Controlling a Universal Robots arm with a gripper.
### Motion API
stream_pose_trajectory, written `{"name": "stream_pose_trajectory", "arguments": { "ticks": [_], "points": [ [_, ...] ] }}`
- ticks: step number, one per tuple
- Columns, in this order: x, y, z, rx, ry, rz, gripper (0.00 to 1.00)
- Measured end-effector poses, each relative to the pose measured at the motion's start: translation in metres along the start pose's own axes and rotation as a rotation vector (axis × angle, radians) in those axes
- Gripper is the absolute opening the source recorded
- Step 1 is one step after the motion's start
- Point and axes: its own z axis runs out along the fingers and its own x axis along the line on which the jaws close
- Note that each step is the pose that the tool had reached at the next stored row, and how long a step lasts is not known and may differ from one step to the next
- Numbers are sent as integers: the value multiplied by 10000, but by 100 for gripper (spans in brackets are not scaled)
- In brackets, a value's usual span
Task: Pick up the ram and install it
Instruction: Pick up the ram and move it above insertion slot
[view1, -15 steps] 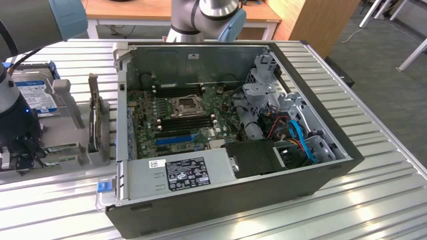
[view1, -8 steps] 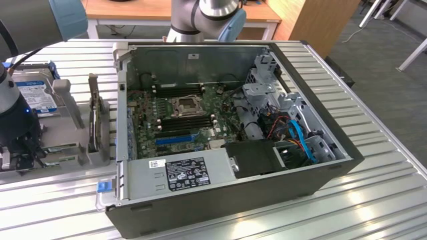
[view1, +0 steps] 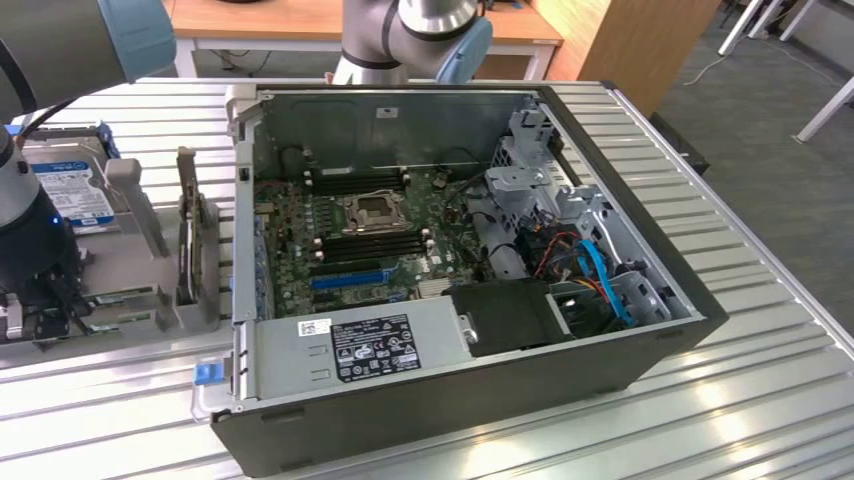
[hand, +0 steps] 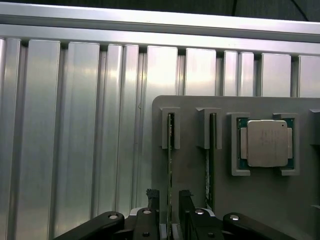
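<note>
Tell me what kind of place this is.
Likely a robotics lab bench for computer assembly: an open desktop PC case on a slatted metal table, a robot arm, and a grey parts holder with a processor chip.

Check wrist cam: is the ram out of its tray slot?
No, the ram stands on edge in its slot of the gray tray, with the open fingers on either side.

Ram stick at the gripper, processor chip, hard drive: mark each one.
ram stick (hand: 170, 165), wrist view, middle of its thin edge.
processor chip (hand: 264, 143), wrist view, centre of its silver lid.
hard drive (view1: 74, 195), exterior view, on its blue label.
</note>
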Motion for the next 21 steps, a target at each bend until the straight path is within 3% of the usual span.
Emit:
{"name": "stream_pose_trajectory", "arguments": {
  "ticks": [14, 21],
  "points": [
    [3, -130, -5, 1, -14, -1, 29],
    [2, -138, 1, 1, -23, -8, 29]
  ]
}}
